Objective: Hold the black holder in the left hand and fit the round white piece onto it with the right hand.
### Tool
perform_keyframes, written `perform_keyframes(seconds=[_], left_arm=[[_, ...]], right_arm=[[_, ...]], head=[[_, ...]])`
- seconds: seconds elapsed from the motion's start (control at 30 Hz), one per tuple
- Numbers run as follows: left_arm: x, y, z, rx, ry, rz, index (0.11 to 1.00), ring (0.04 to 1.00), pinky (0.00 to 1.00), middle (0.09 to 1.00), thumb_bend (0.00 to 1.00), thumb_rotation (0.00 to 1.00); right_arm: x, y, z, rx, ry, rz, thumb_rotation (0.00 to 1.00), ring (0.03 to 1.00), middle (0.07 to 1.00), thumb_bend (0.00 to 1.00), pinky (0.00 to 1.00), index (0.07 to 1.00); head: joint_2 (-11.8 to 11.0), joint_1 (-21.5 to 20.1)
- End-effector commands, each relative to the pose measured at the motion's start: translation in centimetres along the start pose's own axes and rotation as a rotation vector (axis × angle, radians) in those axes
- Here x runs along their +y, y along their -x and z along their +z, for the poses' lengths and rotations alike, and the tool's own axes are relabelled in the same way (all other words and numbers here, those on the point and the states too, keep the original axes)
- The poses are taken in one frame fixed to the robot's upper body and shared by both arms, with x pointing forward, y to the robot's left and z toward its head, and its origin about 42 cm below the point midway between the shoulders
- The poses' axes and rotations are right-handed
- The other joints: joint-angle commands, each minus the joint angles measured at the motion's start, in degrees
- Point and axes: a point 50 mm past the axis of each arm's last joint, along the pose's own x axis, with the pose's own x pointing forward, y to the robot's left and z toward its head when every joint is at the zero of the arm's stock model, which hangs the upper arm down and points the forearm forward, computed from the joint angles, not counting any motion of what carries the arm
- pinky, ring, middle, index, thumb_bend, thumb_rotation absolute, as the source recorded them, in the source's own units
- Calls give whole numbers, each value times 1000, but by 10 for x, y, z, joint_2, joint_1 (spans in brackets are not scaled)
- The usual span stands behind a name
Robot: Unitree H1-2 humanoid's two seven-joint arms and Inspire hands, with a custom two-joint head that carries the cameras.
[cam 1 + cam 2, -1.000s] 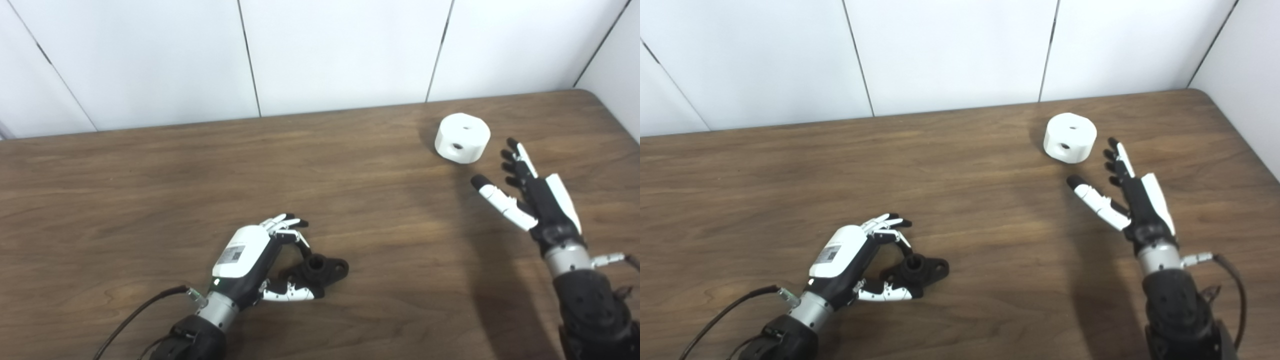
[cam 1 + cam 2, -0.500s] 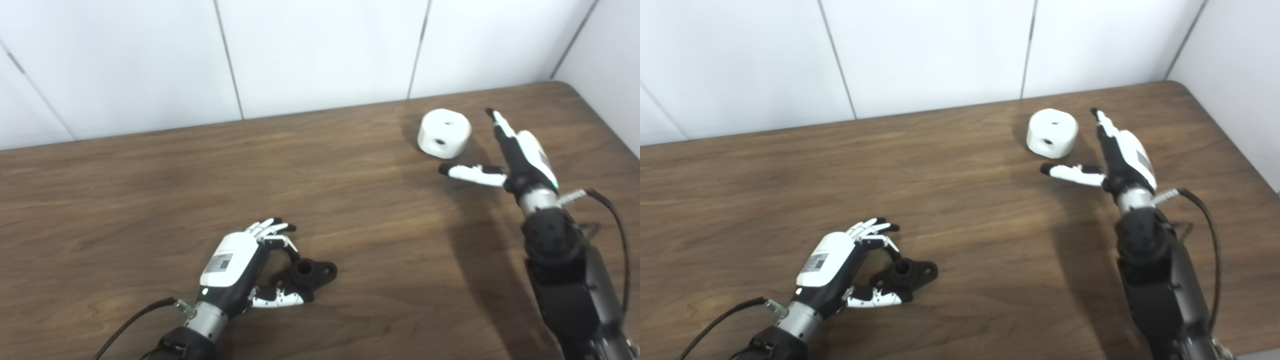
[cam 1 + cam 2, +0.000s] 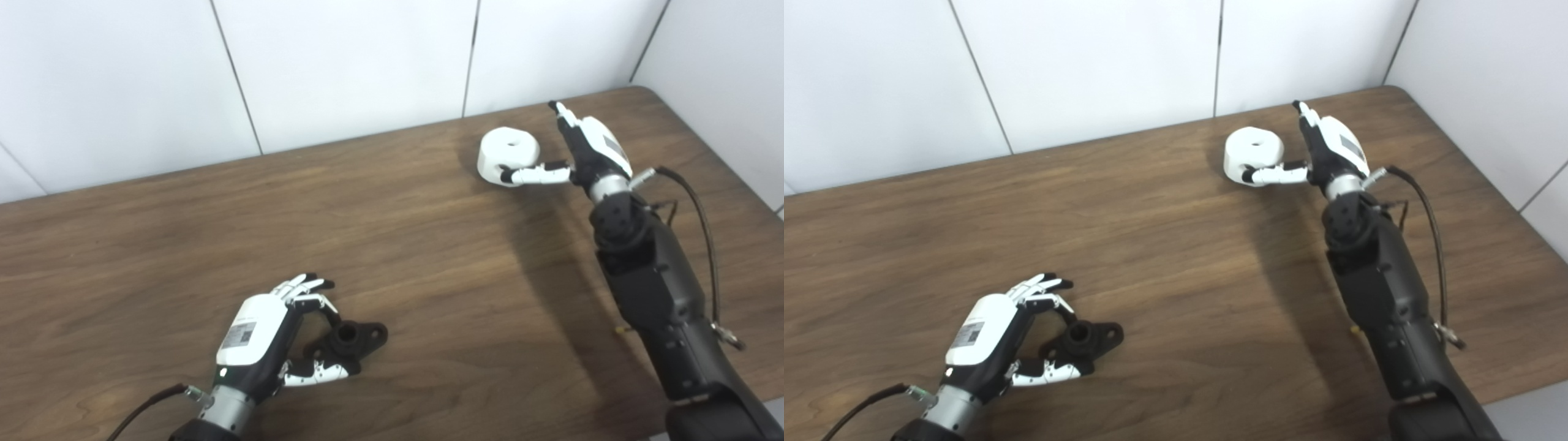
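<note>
Left robot hand [image 3: 260,340]: near edge of the counter [image 3: 429,275], fingers curled loosely about the holder [image 3: 350,340], thumb under its near side; a firm grip cannot be confirmed.
Holder: black, lying on the counter, its raised socket facing up; not lifted.
Right robot hand [image 3: 585,150]: far right, spread wide, nothing gripped; thumb [image 3: 530,176] laid against the near side of the white piece [image 3: 508,154], fingers reaching past its right flank.
White piece: round, resting on the counter near the far edge, well apart from the holder.
Step in hand: judged to be the reach-and-grasp of the white piece; fitting not yet begun.
Next move: the right fingers need to close round the piece opposite the thumb, squarely enough that it does not skid toward the wall.
Left eye view: a bore in the holder's flange lug reads more plainly.
Right eye view: shows more counter beyond the right arm and a small top hole in the white piece.
</note>
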Motion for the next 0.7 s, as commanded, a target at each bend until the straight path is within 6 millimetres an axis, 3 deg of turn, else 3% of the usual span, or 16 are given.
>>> perform_keyframes(seconds=[0.0,0.23,0.67], left_arm=[[-23,21,-23,106,5,-132,489,909,825,836,515,57],[-24,24,-24,100,1,-135,489,904,824,835,514,58],[-28,25,-23,91,11,-124,489,897,818,828,516,56]], right_arm=[[-21,-14,22,-45,24,-65,413,1000,991,891,1000,979],[-18,-29,32,-41,45,-60,380,1000,970,895,1000,939],[-17,-33,38,-52,117,-32,349,1000,929,870,1000,827]], head=[[0,-2],[-7,-7],[-24,-6]])
